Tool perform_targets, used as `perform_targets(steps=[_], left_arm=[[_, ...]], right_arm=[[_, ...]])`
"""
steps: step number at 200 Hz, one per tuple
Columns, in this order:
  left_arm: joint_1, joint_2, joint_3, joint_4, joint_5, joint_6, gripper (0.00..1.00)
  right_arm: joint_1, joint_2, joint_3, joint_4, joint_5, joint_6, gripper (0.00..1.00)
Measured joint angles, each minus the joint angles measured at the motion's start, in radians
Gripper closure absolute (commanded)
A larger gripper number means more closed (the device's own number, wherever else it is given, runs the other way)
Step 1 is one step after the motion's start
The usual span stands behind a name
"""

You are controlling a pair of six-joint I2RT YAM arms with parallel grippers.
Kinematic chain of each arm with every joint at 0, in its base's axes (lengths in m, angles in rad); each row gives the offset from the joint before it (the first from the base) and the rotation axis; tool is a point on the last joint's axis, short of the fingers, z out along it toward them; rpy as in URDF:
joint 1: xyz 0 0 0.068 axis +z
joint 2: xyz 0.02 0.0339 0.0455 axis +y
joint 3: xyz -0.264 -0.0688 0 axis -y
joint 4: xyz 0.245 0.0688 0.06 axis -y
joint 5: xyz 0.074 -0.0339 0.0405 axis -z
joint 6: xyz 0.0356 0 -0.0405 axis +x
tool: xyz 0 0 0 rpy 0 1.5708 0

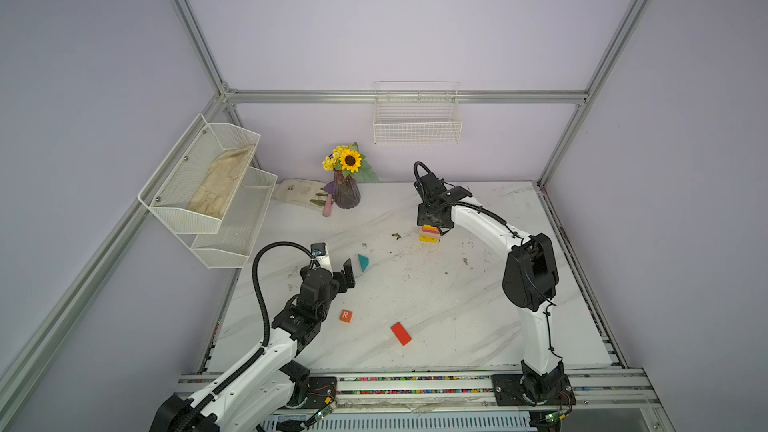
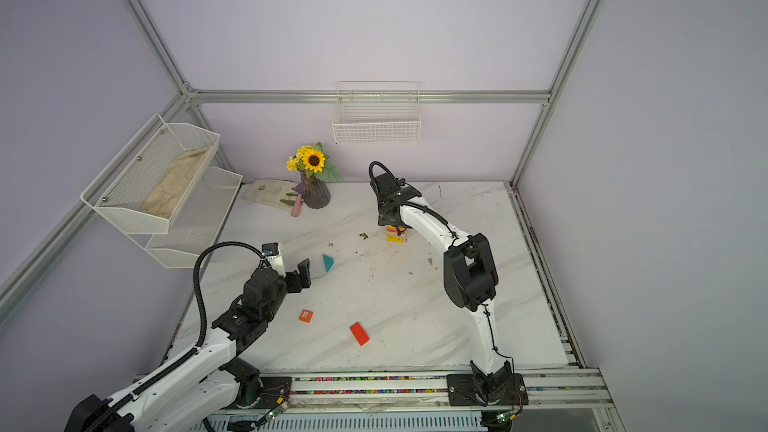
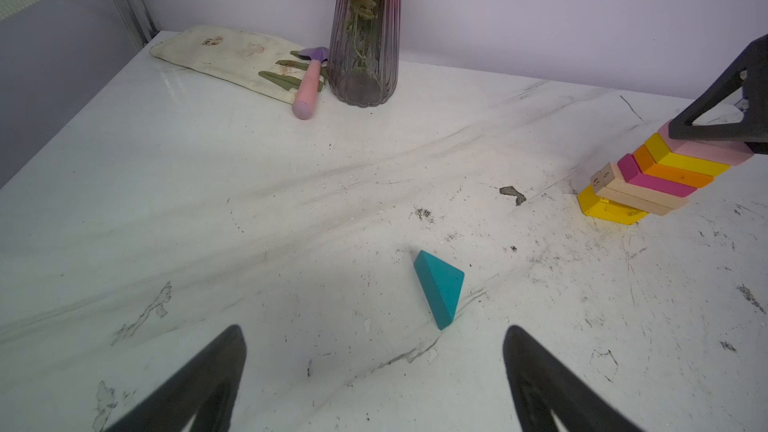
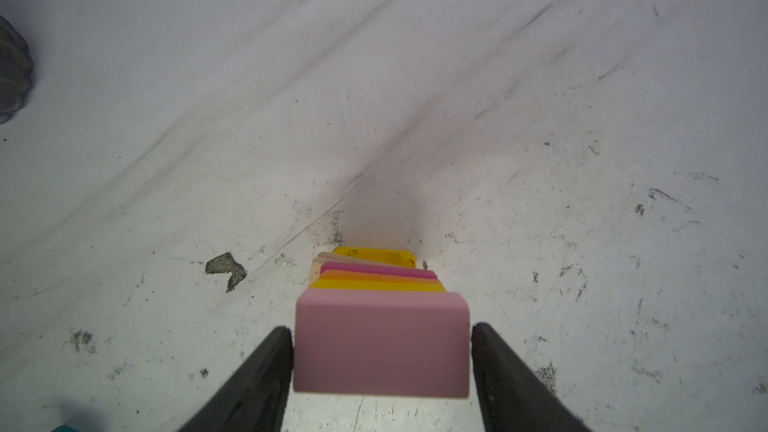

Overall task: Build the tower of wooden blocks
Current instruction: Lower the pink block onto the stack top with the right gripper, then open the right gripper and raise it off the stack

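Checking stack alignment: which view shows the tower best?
The left wrist view: the tower shows side-on, every layer visible, stepped sideways. The right wrist view shows mostly its pink top block; in both top views it is small and partly hidden.

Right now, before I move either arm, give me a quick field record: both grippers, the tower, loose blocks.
left gripper: open, empty, pointed at the teal triangle
right gripper: jaws either side of the pink block; cannot tell if it is gripped or released
tower: bottom up: yellow, two tan, magenta, orange, yellow, pink block on top
loose blocks: teal triangle, R cube, red block, all lying on the table
left to stack: those three
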Motion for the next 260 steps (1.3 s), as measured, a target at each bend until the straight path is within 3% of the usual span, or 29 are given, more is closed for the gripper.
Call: perform_targets(steps=[133,171,192,220,260], left_arm=[[0.0,0.0,0.0,0.0,0.0,0.0,0.05],[0.0,0.0,0.0,0.0,0.002,0.0,0.05],[0.0,0.0,0.0,0.0,0.003,0.0,0.05],[0.0,0.002,0.0,0.0,0.003,0.0,0.05],[0.0,0.007,0.0,0.0,0.002,0.0,0.05]], right_arm=[[0.004,0.0,-0.013,0.001,-0.006,0.0,0.3],[0.008,-0.009,-0.033,0.008,-0.002,-0.008,0.15],[0.026,-0.031,-0.042,0.002,0.026,-0.021,0.12],[0.101,-0.169,-0.128,0.01,0.095,-0.023,0.05],[0.343,-0.572,-0.491,0.163,0.111,-0.029,0.04]])
